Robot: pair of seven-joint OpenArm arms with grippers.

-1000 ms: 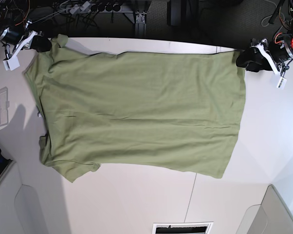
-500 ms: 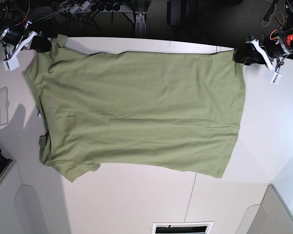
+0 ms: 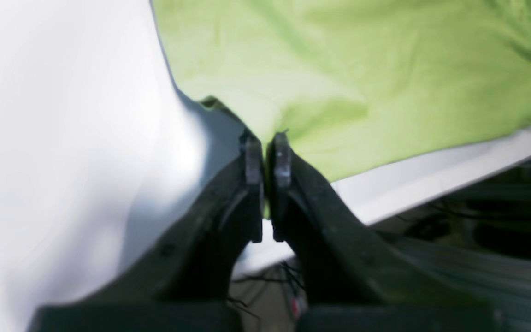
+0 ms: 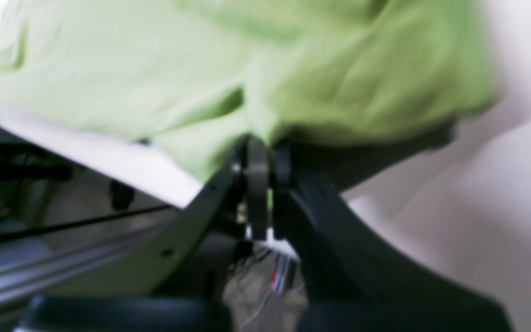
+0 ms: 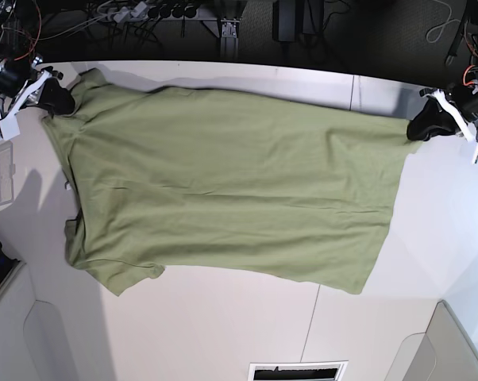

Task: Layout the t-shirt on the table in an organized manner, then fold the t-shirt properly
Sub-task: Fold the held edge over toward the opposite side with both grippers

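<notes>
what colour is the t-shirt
Plain olive green, no pattern; the t-shirt shows best in the base view.

Robotics lab bench: white table [image 5: 223, 317], power strips [image 5: 144, 12] and loose cables [image 5: 17, 24] behind it (grey bins [image 5: 453, 349] at the corners), arms clamped at the edges.

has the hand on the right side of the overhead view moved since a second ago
Yes. In the base view the left hand, shut on the t-shirt corner, has shifted right and down along the table, pulling that corner outward.
</notes>
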